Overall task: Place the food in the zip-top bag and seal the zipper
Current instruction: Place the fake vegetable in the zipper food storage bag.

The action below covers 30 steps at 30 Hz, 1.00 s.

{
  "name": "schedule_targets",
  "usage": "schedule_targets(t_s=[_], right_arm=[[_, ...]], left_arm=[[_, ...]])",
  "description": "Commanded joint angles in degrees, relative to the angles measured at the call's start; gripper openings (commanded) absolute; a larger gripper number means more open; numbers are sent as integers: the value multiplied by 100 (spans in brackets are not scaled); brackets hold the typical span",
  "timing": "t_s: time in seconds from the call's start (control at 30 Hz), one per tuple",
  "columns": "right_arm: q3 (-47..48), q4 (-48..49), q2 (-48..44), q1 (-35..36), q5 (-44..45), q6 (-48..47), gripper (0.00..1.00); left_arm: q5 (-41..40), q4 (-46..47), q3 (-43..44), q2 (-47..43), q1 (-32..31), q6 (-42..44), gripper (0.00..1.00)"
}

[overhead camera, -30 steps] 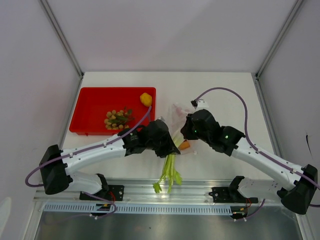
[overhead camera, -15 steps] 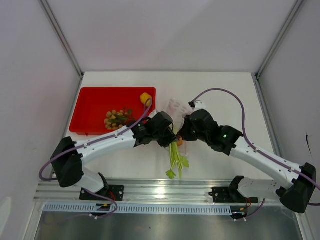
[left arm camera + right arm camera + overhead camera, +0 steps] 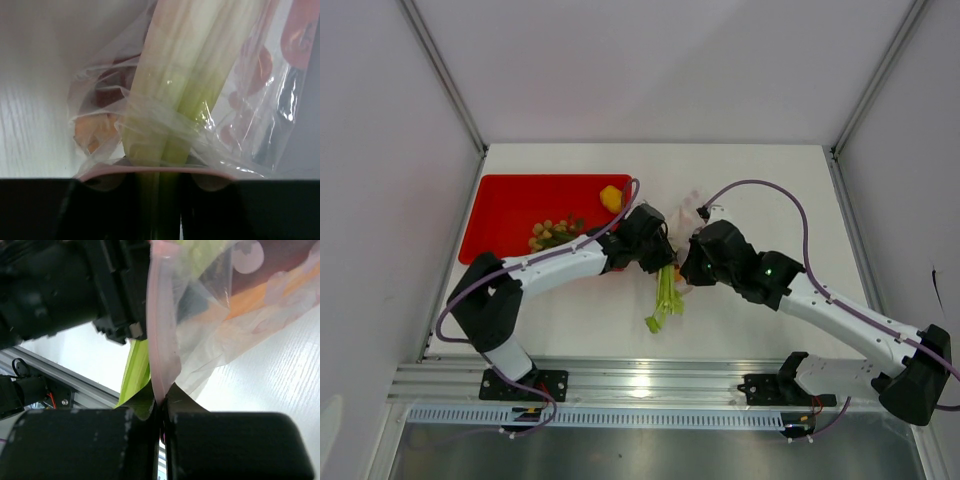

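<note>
Over the last second the stalks (image 3: 664, 296) have been carried away from the near edge of the table (image 3: 770, 190) and down toward the bag (image 3: 686, 212), with the left arm swung further forward. The left claw (image 3: 657, 254) is clamped on the stalks, and their pale ends are now fed through the mouth. The right claw (image 3: 161, 407) is pressed together on the pink strip (image 3: 160, 340), by which the mouth is held up. By this judgement the stalks are only partly in, since their green ends are seen outside the bag from above. The yellow fruit (image 3: 611, 197) and the berries (image 3: 552, 236) are left in the red tray (image 3: 505, 205), so sealing is some way off.

From above, the bag's mouth is hidden by both wrists. In the left wrist view the stalks are shown passing under the strip and deep into the clear plastic, with an orange piece (image 3: 96, 138) lying beside them. Only in the right wrist view is the pinch on the strip made plain, with a green stalk just beside it.
</note>
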Motion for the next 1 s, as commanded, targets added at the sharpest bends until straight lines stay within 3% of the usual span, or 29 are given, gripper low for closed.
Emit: schedule_targets(t_s=[0.0,0.1,0.2,0.47,0.77,0.97], right_arm=[[177,-177,-118,35,6,32,0],[186,-177,-118,43,24,32,0],[212,-177,-74,35,15,32,0],[221,-221,-74,43,15,32,0],[177,-344,-171,35,85,32,0],[116,-291,-144,35,59,32,0]], left_arm=[[546,713,308,289,213,1183,36],[731,975,107,177,187,1404,61],[731,1231,-227,-69,152,1492,70],[627,986,-702,-624,-111,1729,72],[222,608,-1317,-1405,-823,2001,61],[64,695,-1669,-1757,-1184,2248,60]])
